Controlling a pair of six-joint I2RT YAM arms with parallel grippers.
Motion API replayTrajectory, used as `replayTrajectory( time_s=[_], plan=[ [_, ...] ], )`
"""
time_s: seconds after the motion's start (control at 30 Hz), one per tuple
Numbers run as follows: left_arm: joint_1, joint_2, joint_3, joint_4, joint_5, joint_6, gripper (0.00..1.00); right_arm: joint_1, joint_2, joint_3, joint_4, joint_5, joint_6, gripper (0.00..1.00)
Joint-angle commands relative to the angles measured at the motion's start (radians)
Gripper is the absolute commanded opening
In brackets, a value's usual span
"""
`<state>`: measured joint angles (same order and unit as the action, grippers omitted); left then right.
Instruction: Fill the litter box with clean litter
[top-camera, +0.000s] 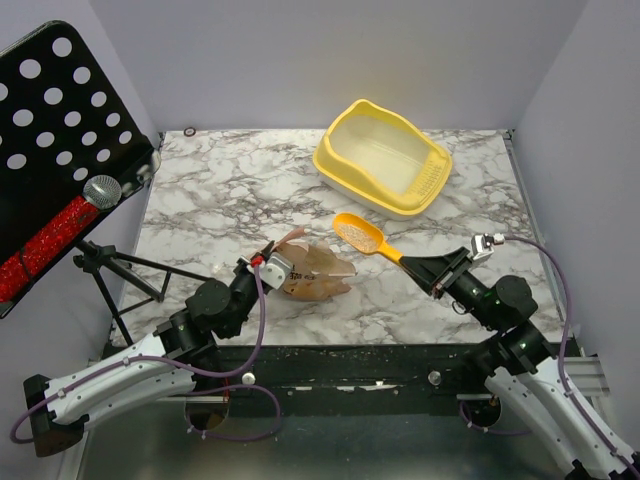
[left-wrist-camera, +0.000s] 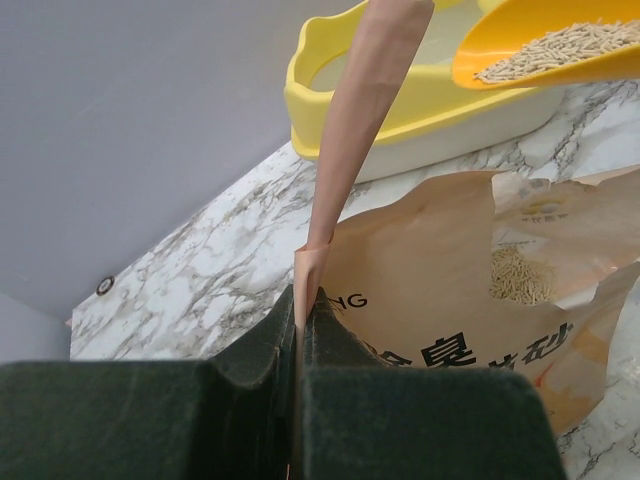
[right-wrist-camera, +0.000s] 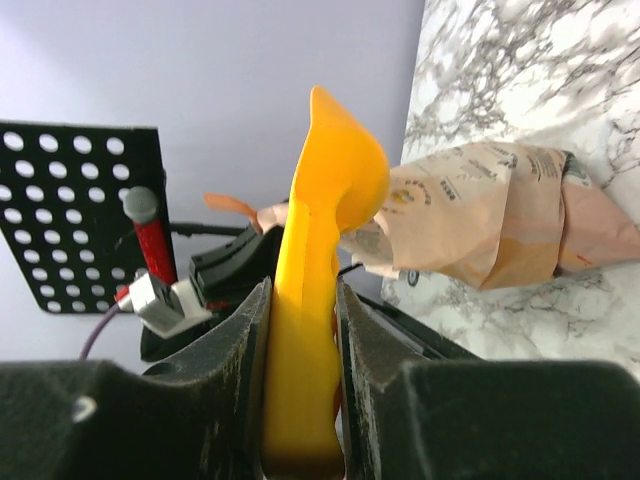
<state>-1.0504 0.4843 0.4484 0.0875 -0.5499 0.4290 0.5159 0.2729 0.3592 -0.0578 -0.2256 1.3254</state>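
The pale-yellow litter box (top-camera: 365, 192) stands at the back right of the marble table; its inside looks bare. It also shows in the left wrist view (left-wrist-camera: 420, 110). My right gripper (top-camera: 418, 268) is shut on the handle of a yellow-orange scoop (top-camera: 358, 233), held in the air between the box and a tan paper bag (top-camera: 318, 275). The scoop (left-wrist-camera: 530, 30) carries clean litter (left-wrist-camera: 560, 45). My left gripper (left-wrist-camera: 300, 300) is shut on the bag's edge (left-wrist-camera: 345, 150), holding its mouth open. More litter (left-wrist-camera: 520, 275) lies inside the bag.
A black perforated music stand (top-camera: 60, 130) on a tripod (top-camera: 120, 265) leans over the table's left edge. Grey walls close the back and both sides. In the right wrist view the scoop (right-wrist-camera: 320, 200) stands before the bag (right-wrist-camera: 490, 215).
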Motion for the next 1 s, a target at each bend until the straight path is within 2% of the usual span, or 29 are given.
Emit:
replayTrajectory(
  time_s=[0.0, 0.27, 0.53, 0.77, 0.97],
  plan=[
    [0.003, -0.021, 0.056, 0.143, -0.047, -0.010, 0.00, -0.004, 0.066, 0.035, 0.102, 0.135, 0.057, 0.00],
    [0.003, -0.027, 0.058, 0.136, -0.030, -0.027, 0.00, -0.017, 0.313, 0.009, 0.430, 0.268, 0.100, 0.00],
    [0.003, -0.026, 0.055, 0.135, -0.021, -0.026, 0.00, -0.155, 0.641, 0.084, 0.708, 0.256, 0.069, 0.00],
    [0.003, -0.016, 0.050, 0.138, -0.021, -0.015, 0.00, -0.358, 0.948, 0.221, 0.887, 0.120, 0.005, 0.00],
    [0.003, 0.002, 0.052, 0.133, -0.024, -0.004, 0.00, -0.416, 1.178, 0.340, 0.909, 0.043, -0.044, 0.00]
  ],
)
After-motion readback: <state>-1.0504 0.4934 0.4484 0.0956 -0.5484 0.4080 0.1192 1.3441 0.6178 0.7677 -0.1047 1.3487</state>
